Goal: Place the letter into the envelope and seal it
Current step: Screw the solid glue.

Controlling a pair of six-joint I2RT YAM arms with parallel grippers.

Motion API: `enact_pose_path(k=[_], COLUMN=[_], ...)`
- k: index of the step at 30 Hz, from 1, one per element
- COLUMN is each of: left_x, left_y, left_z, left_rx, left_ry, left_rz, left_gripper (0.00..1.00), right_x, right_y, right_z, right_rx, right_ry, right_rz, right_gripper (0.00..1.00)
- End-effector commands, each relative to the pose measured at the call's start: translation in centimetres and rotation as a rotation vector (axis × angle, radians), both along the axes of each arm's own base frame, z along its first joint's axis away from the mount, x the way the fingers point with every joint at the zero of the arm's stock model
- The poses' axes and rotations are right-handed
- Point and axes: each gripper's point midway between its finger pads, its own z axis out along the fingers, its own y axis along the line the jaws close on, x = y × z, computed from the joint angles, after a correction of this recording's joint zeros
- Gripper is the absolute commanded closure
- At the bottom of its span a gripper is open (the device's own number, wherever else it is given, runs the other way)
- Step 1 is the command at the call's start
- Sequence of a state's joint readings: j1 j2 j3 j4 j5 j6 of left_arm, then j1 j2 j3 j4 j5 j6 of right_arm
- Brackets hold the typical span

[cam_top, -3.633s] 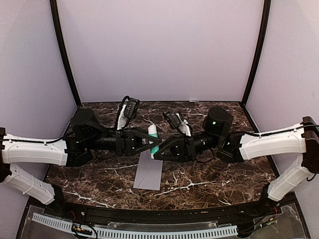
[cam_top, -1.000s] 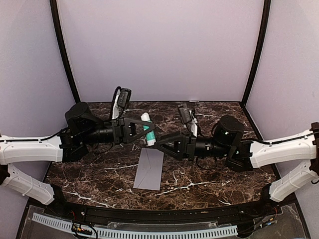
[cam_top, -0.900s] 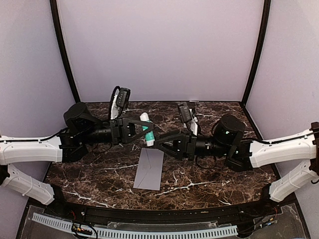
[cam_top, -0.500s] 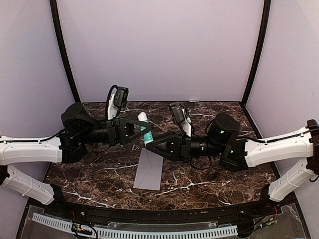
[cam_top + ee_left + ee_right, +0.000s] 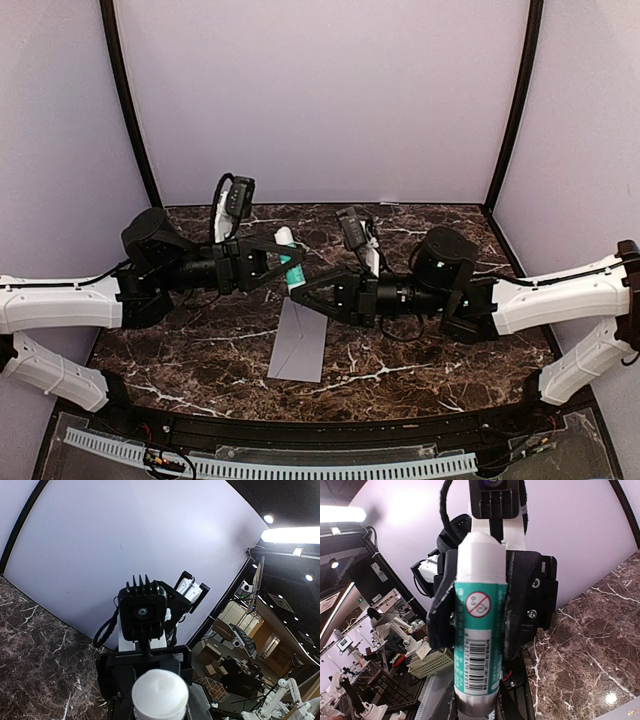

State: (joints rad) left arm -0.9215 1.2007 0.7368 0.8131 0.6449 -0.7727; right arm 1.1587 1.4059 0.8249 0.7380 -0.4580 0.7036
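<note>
Your left gripper (image 5: 287, 266) is clamping a teal-labelled, white-capped cylindrical plastic tube (image 5: 477, 630) in the air over the middle of the dark marbled worktop (image 5: 430, 365). Your right gripper (image 5: 300, 291) is facing it from the opposite side, jaws hugging the tube's lower end; whether they are pressing on it is unclear. The plain light-grey paper envelope (image 5: 298, 345) is lying flat toward the worktop's near edge, with both grippers hanging over its far end.

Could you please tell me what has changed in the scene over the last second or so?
The right claw moved left, up to the lower end of the glue stick, and closed its jaws around it. The left claw kept gripping the stick in almost the same spot. The grey envelope stayed flat on the table, untouched.
</note>
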Motion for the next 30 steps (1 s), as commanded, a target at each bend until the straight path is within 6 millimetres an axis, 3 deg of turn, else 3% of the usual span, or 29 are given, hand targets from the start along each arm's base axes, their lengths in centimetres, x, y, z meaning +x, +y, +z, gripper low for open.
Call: enact_pose_path(k=[1, 8, 15, 20, 25, 30], left_x=[0.6, 3.8, 6.1, 7.1, 7.7, 7.6], left_y=[0.5, 0.7, 1.2, 1.2, 1.1, 0.9], left_z=[-0.8, -4.5, -6.7, -7.7, -9.4, -9.7], left_rx=[0.049, 0.232, 0.304, 0.316, 0.331, 0.314], left_ry=[-0.034, -0.016, 0.046, 0.114, 0.192, 0.224], left_rz=[0.069, 0.25, 0.374, 0.419, 0.445, 0.434], left_gripper=[1.0, 1.0, 1.0, 1.0, 1.0, 1.0], right_x=[2.0, 6.6, 10.1, 11.6, 12.5, 12.6], right_y=[0.0, 0.2, 1.0, 2.3, 2.8, 3.0], right_z=[0.8, -1.0, -3.4, -5.3, -5.9, -6.3], right_rx=[-0.046, -0.308, -0.538, -0.674, -0.713, -0.719], right_ry=[-0.031, -0.062, -0.119, -0.181, -0.188, -0.171], right_rz=[-0.138, -0.402, -0.6, -0.664, -0.717, -0.726], right_gripper=[0.96, 0.96, 0.94, 0.96, 0.96, 0.96])
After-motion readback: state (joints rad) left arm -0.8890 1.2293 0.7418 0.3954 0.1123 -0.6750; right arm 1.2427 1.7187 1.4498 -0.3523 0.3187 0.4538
